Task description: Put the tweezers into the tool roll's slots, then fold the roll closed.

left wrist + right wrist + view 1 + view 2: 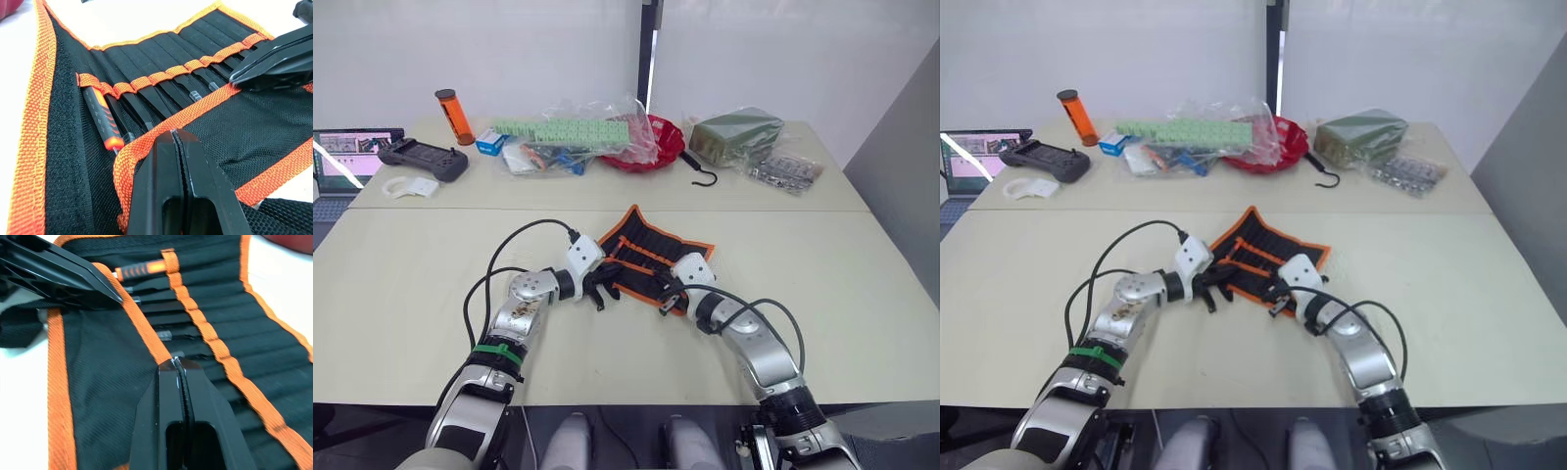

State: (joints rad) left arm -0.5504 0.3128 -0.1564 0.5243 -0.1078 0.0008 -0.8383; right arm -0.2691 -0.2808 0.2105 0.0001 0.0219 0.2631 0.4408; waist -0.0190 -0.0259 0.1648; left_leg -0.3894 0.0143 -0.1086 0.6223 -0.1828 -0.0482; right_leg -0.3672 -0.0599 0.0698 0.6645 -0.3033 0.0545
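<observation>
The tool roll (651, 259) lies open on the near table, black fabric with orange trim. Several slim black tweezers (161, 93) sit in its slots (146, 81), beside an orange-and-black handled tool (100, 117). The near flap (244, 127) is folded over their lower ends. My left gripper (604, 289) is shut, its tip pinching the orange trim at the flap's left corner (132, 156). At the same trim edge (142, 328), further right, my right gripper (668, 294) is also shut. The left wrist view catches the right gripper (274, 63) coming in from the side.
On the far table stand a red bowl (656, 147), plastic bags with green parts (568, 132), a black hook (705, 176), a green box (736, 132), a bag of metal parts (785, 171), an orange cylinder (453, 116), a black controller (423, 159) and a laptop (342, 157).
</observation>
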